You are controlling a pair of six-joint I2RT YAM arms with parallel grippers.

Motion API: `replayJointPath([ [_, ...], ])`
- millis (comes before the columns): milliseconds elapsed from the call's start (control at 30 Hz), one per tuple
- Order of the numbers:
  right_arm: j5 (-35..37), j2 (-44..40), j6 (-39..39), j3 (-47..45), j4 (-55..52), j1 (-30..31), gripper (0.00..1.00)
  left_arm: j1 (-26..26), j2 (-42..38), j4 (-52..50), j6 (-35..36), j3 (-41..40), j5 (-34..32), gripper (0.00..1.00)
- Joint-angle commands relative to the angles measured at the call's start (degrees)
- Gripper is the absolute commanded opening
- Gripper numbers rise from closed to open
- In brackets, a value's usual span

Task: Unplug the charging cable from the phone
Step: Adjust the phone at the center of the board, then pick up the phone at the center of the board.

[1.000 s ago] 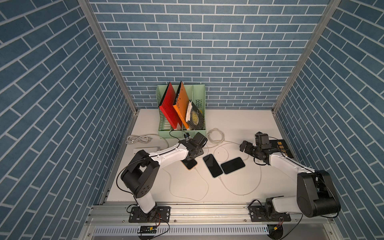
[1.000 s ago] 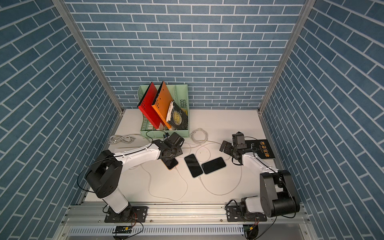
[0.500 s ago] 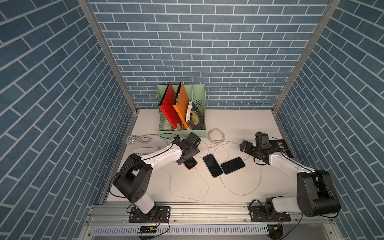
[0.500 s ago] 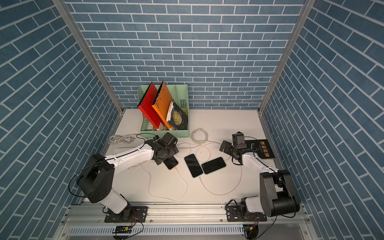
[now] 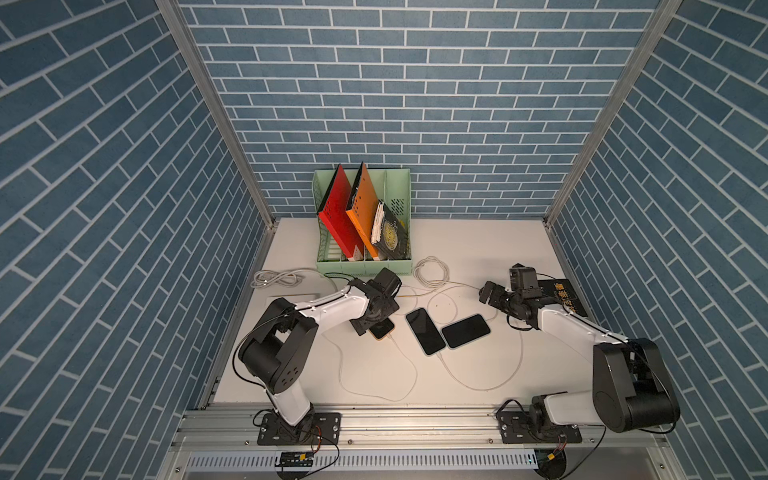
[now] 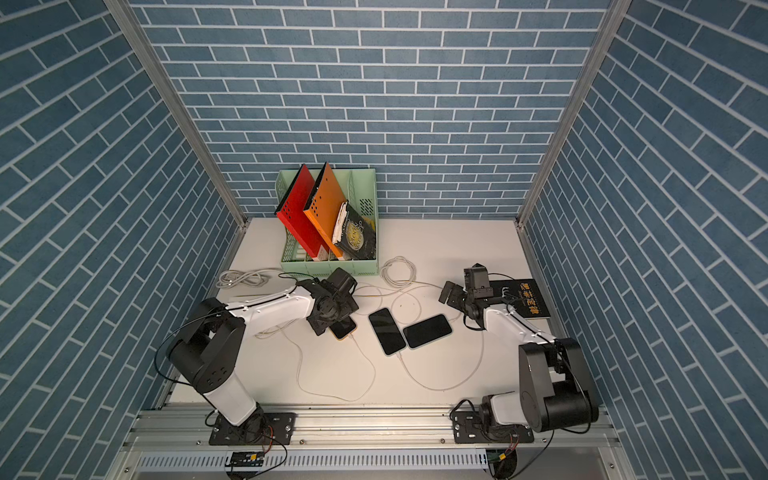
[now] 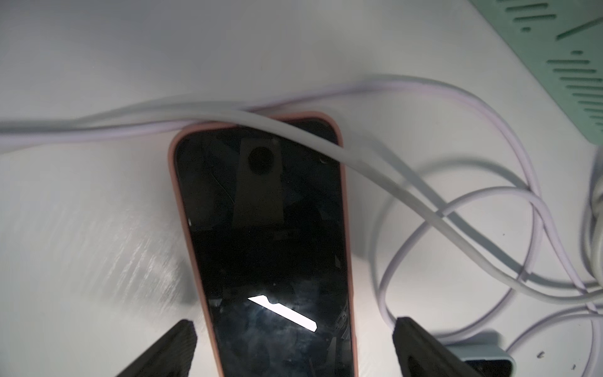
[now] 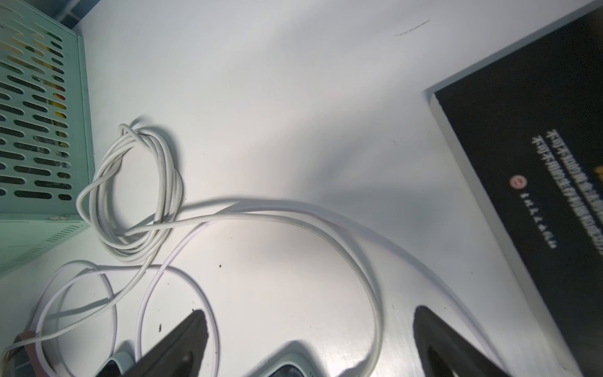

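Your left gripper [image 7: 293, 326] hovers low over the pink-cased phone [image 5: 381, 331], which lies face up on the surface [image 5: 478, 241] just in front of the green file rack [image 5: 363, 266]. The jaws stand released, one on each side of the screen, gripping nothing. The charging cable [image 5: 414, 374] appears still plugged into the phone's end away from the rack, though the connector is too small in both top views to be sure. From there it loops across the surface, farther out from the rack.

Your right gripper [image 5: 488, 291] hangs off the rack's right front corner, well apart from the phone. Its jaws are likewise spread and empty above loose white cable. A black phone [image 5: 424, 330] and a blue-cased phone [image 5: 465, 331] lie side by side, touching, in front of the rack's right end. A coiled cable [image 5: 432, 272] rests just beside that corner of the rack, and a black book [image 5: 561, 297] lies farther right.
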Motion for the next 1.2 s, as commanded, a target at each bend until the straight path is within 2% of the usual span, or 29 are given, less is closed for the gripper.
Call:
replayJointPath([
  [0, -0.17, 0.93, 1.05, -0.04, 0.47, 0.16, 0.99, 0.33, 1.21, -0.83, -0.01, -0.81, 0.55, 1.00],
  [567, -0.18, 2.55, 0.94, 1.00, 0.51, 0.17, 0.99, 0.48, 3.74, 0.53, 0.12, -0.99, 1.67, 1.00],
  [1000, -1.94, 4.13, 1.12, 1.44, 1.35, 0.16, 1.00, 0.78, 2.82, 1.15, -0.73, -3.64, 2.73, 0.95],
  [1167, -1.94, 4.31, 1.16, 1.43, 1.48, 0.18, 0.99, 1.22, 3.77, -1.03, -0.39, -2.26, 2.22, 0.98],
])
